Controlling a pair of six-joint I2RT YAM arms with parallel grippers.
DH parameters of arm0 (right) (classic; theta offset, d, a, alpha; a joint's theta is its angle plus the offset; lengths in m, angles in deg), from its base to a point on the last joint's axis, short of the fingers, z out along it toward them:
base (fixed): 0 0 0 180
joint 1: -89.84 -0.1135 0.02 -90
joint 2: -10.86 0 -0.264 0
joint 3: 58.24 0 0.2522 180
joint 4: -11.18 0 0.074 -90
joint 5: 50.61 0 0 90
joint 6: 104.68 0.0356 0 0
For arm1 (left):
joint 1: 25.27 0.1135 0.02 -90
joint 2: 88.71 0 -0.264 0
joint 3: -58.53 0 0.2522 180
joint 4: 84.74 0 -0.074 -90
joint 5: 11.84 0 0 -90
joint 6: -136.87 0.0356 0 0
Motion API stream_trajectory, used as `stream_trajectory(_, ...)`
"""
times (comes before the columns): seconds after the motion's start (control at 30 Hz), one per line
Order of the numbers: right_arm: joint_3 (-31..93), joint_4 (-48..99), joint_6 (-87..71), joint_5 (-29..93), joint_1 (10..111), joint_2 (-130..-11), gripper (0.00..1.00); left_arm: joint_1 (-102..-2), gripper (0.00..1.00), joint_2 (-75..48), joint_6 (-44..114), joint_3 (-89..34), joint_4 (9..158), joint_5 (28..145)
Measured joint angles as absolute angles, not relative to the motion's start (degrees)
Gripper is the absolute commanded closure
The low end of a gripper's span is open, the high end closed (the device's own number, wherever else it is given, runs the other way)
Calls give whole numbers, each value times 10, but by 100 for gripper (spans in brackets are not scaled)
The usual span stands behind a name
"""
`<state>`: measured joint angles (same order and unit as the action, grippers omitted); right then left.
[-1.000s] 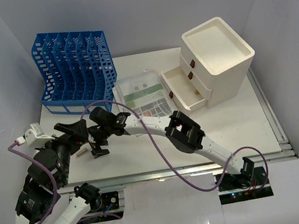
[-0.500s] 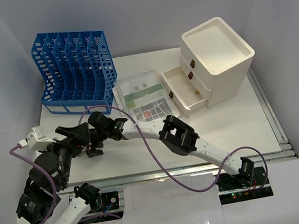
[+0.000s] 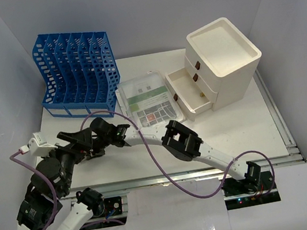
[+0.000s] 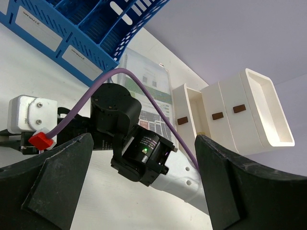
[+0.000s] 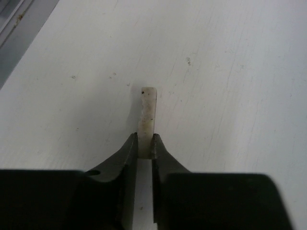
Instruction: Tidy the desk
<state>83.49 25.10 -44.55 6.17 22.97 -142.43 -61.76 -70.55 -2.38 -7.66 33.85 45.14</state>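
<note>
worktop (image 5: 230, 72) in view, and a small white stub (image 5: 147, 110), nipped tight by the right hand (image 5: 145, 141); left hand (image 4: 144, 139) gapes wide, holding nothing.

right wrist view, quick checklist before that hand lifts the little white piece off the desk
1. Right hand shut on the small white piece: ok, one end is pinched between both fingertips.
2. Piece clear of the desk: cannot tell.
3. Left hand open and holding nothing: ok.
4. Room between the arms: not ok, the right arm's wrist sits right in front of the left hand's open fingers.
5. Drawer pulled out of the cream cabinet: ok, it is open.
</note>
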Motion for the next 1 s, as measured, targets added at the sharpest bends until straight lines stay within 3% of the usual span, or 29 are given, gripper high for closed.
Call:
stream_trajectory(0.23, 743, 257, -436, 63, 244, -1356, 92, -618, 2, -728, -22, -45, 361, 472)
stream_trajectory(0.53, 466, 327, -418, 150, 410, -992, 92, -618, 2, -808, 18, 108, 545, 561)
stream_trajectory(0.77, 338, 348, -383, 370, 546, -803, 85, -618, 2, -620, 40, 171, 728, 699)
stream_trajectory(0.93, 297, 371, -361, 483, 558, -817, 63, -618, 2, -452, 42, 190, 847, 792)
stream_trajectory(1.0, 293, 381, -355, 505, 571, -835, 59, -618, 2, -391, 41, 189, 893, 825)
